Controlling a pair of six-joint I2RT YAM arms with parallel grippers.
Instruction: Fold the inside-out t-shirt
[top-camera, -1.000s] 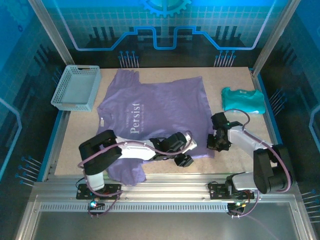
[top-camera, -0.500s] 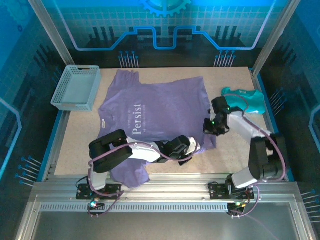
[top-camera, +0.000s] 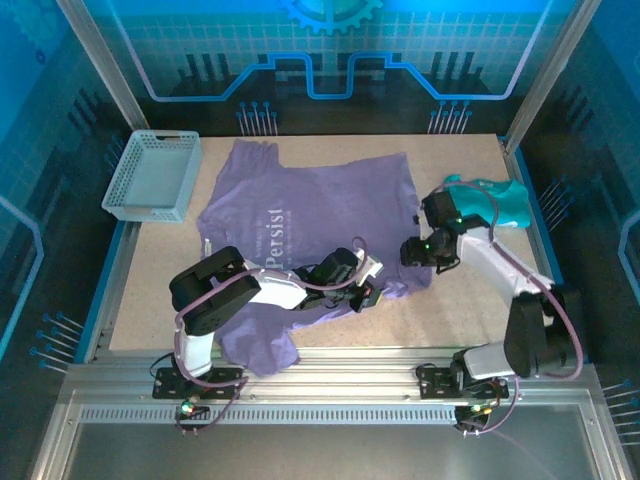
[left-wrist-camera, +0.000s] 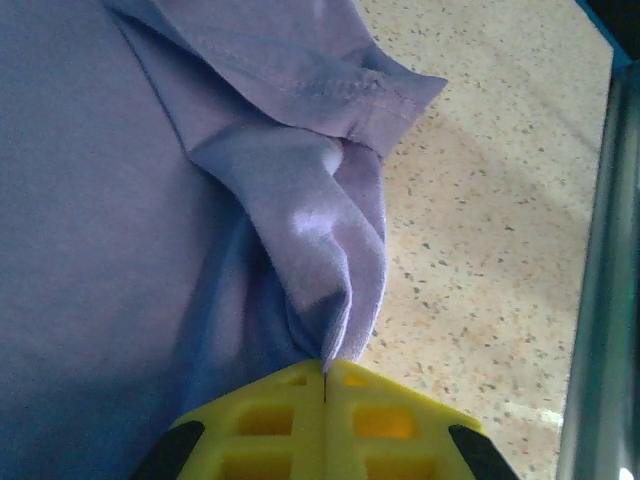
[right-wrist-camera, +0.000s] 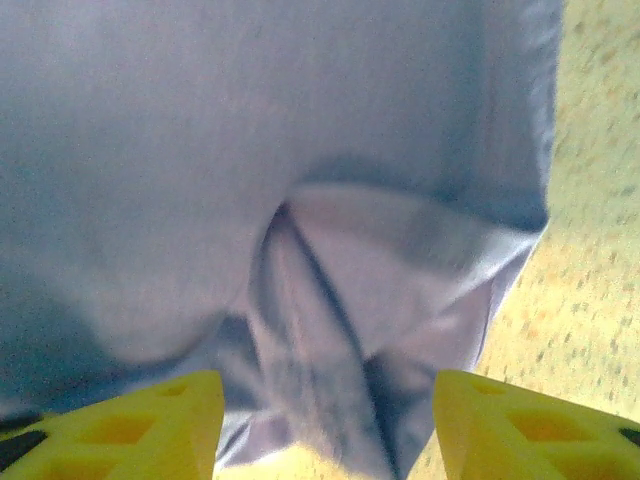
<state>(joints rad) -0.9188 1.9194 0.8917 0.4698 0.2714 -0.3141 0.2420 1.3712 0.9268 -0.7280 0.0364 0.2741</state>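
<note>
The lavender t-shirt (top-camera: 320, 210) lies spread over the middle of the table, pale lettering facing up. My left gripper (top-camera: 365, 287) is at its near right hem, shut on a pinched fold of the cloth. In the left wrist view the yellow fingers (left-wrist-camera: 390, 415) meet with the t-shirt (left-wrist-camera: 100, 200) gathered into them at the left gripper (left-wrist-camera: 325, 375). My right gripper (top-camera: 419, 251) sits over the shirt's right edge. In the right wrist view the right gripper (right-wrist-camera: 325, 430) is open, with bunched t-shirt (right-wrist-camera: 250, 120) lying between its spread fingers (right-wrist-camera: 540, 420).
A grey mesh basket (top-camera: 152, 175) stands at the far left. A teal garment (top-camera: 490, 200) lies at the far right, just beyond my right arm. Bare speckled tabletop (top-camera: 470, 290) runs right of the shirt. A metal rail (left-wrist-camera: 600, 300) borders the table.
My left gripper has closed on the shirt's near hem corner. My right gripper has moved farther and slightly left onto the shirt's right edge.
</note>
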